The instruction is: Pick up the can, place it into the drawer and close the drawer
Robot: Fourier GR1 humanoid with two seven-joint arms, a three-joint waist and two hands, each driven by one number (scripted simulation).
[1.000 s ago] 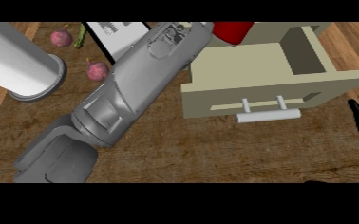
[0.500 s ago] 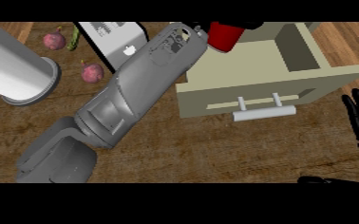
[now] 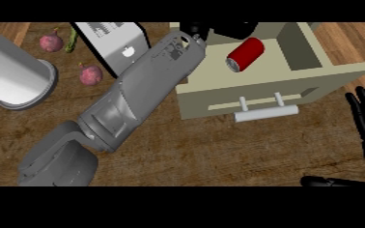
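Oddly, no label reads on the red can (image 3: 245, 54) beneath the left hand (image 3: 214, 29), finger state unclear.

1. Drawer (image 3: 214, 84): open, on the counter (image 3: 214, 149) toward its right edge.
2. Can (image 3: 245, 54): lying tilted in the drawer, beside the left hand (image 3: 214, 29).
3. Right hand (image 3: 354, 111): at the counter's right edge.
4. Two round vegetables (image 3: 91, 75): near the far-left corner.
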